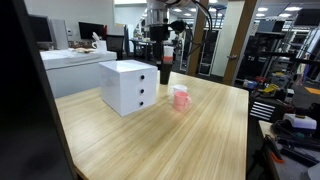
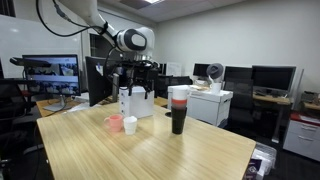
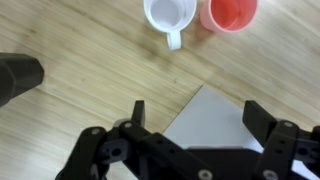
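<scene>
Your gripper [image 3: 197, 115] is released. In the wrist view its two fingers [image 3: 138, 112] stand wide apart and there is nothing between them. It holds no thing.

The thing nearest to it is the white drawer box [image 3: 215, 125]. In the wrist view only part of its side shows, and this part lies under the gap between the fingers. In an exterior view the white drawer box [image 1: 128, 86] stands upright on the wooden table [image 1: 205, 140], with small dark knobs on its front face. The gripper [image 2: 128, 78] hangs beside the box, and I see no contact between them.

On the table beyond the box you have a white mug [image 3: 170, 15] and a pink cup [image 3: 230, 12]. Both stand upright with the mouth up, and both look empty in the wrist view. They are just beside each other, and I cannot tell if they touch. The handle of the mug points back toward the gripper. In an exterior view the pink cup [image 2: 114, 123] and the white mug [image 2: 130, 125] stand in front of the box, near to it but apart.

A black tumbler [image 2: 178, 108] with a light lid stands upright on the same table, apart from the two cups. In the wrist view it shows only as a dark, blurred shape at the edge of the picture.
</scene>
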You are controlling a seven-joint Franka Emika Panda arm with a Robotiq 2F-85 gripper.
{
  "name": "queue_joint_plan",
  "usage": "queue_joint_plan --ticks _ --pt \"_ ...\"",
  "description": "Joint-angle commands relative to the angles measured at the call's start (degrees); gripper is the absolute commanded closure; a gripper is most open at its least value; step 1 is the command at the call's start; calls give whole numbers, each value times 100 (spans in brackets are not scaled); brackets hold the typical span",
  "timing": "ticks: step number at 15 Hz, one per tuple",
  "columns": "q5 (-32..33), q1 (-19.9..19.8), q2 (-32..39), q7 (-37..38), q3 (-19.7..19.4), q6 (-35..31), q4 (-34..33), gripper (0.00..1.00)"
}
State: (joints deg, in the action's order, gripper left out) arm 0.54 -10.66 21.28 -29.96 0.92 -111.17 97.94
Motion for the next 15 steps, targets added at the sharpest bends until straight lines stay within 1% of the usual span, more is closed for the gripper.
queue_joint_plan --ticks 1,5,7,11,15 --pt "-40 35 -989 -297 -26 -522 1408 0" --pt "46 152 -1439 -325 -99 -805 2313 0" --pt "130 252 -1611 -266 -145 -1071 2877 0" --pt "637 411 -1601 -49 -190 -1898 3372 0" --pt "972 501 -1541 28 -196 -2305 3602 0"
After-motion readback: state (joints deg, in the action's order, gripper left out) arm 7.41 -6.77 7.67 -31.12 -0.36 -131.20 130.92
